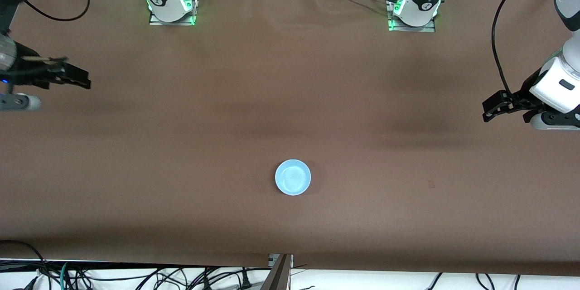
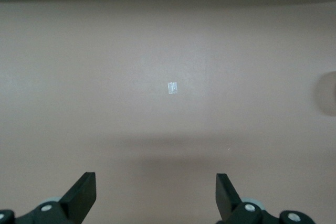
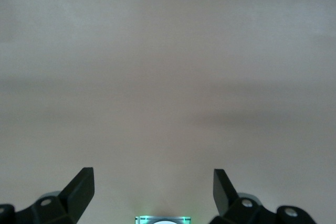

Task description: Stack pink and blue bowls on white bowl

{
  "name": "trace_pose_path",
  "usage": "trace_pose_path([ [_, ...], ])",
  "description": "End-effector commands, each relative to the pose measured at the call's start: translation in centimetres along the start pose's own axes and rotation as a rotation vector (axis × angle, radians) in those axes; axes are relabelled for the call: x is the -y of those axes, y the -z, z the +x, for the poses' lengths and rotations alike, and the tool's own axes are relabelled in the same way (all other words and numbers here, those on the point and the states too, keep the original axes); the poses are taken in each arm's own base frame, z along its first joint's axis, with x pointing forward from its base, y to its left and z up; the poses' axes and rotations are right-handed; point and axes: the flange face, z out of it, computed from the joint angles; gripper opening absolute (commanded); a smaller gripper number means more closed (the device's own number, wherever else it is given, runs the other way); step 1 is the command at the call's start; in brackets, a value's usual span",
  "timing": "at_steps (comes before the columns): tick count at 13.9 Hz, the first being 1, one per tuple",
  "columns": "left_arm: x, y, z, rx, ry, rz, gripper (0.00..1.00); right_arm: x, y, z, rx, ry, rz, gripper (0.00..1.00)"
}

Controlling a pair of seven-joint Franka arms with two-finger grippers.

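A light sky blue bowl (image 1: 292,177) sits upright on the brown table (image 1: 181,145), midway between the two arms' ends and toward the front camera's edge. No pink bowl and no white bowl show in any view. My left gripper (image 1: 488,112) hangs open and empty over the left arm's end of the table; its wrist view shows the open gripper (image 2: 156,182) over bare table. My right gripper (image 1: 84,79) hangs open and empty over the right arm's end; its wrist view shows the open gripper (image 3: 154,179) over bare table. Both are well away from the bowl.
The two arm bases (image 1: 171,2) (image 1: 413,9) stand at the table's edge farthest from the front camera. A small white tape mark (image 2: 172,87) lies on the table under the left gripper. Cables (image 1: 136,276) hang past the edge nearest the front camera.
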Motion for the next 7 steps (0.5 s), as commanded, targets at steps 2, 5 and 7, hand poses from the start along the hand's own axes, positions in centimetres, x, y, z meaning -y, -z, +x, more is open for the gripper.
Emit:
trace_pose_path([
  [2,0.20,0.57,0.42,0.003,-0.026,0.006,1.00,-1.05,-1.16,-1.80,0.004,0.034,-0.040,1.00],
  [5,0.19,0.57,0.42,0.003,-0.026,0.004,1.00,-0.32,-1.21,-2.01,0.003,0.040,-0.034,1.00],
  [7,0.19,0.35,0.51,0.006,-0.026,0.004,1.00,-0.35,-1.16,-2.02,0.003,0.039,-0.035,1.00],
])
